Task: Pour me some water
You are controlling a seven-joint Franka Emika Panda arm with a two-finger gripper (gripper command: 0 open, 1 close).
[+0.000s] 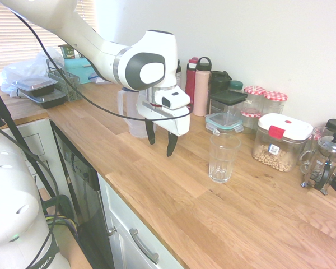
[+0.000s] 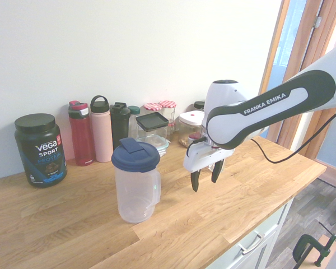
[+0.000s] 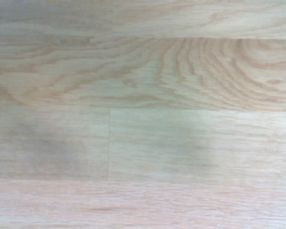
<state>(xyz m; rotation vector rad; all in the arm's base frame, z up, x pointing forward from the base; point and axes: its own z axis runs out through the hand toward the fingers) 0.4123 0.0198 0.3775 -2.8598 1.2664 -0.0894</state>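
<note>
Bare surface [image 3: 143, 143] lay beneath the empty, wide-open end effector [image 1: 161, 142], which should next grasp the adjacent pitcher [image 2: 136, 182] by its handle.

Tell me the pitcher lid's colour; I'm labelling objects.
Dark navy blue; the pitcher lid shows best in the second exterior view.

We see a glossy white arm [image 2: 280, 103] with dark grey joint bands, "FRANKA EMIKA" lettering, and black-fingered gripper [image 2: 206, 175].

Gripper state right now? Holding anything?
Gripper: open, empty, pointing down above the wooden countertop, between the blue-lidded pitcher and the drinking glass.
</note>
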